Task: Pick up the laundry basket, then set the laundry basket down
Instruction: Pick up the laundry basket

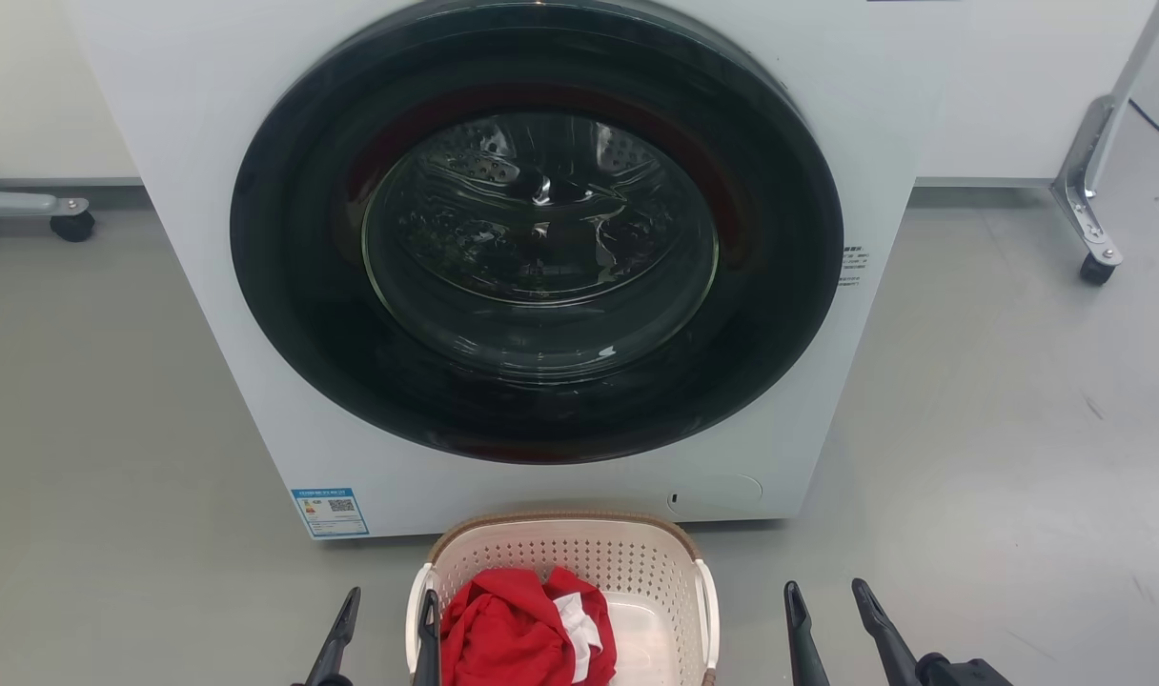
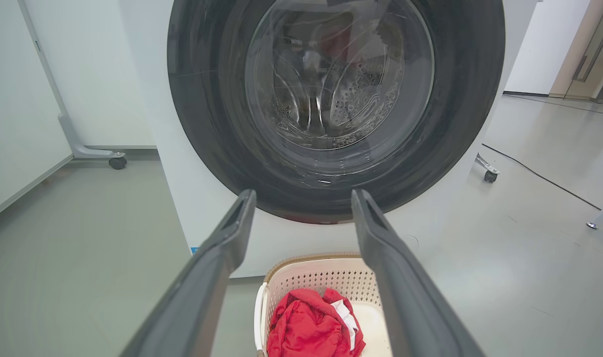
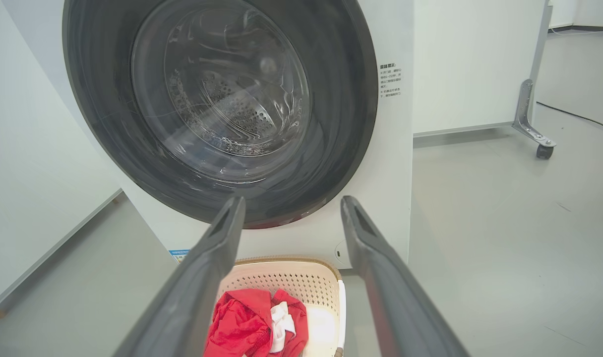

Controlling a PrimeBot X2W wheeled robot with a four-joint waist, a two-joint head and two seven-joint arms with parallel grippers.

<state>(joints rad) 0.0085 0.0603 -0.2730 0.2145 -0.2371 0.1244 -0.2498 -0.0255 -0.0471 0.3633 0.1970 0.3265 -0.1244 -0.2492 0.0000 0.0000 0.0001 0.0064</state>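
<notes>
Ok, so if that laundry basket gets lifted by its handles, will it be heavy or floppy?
Probably light: the laundry basket has perforated plastic walls and holds only a small heap of red clothing. It likely stays stiff, given its moulded rim. It might tilt towards the robot's left, where the clothing is bunched.

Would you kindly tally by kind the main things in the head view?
Washer: 1
Basket: 1
Cloths: 2 (red cloth, white cloth)
Grippers: 2 (left gripper, right gripper)
Casters: 2 (left caster, right caster)
Total: 8
</notes>
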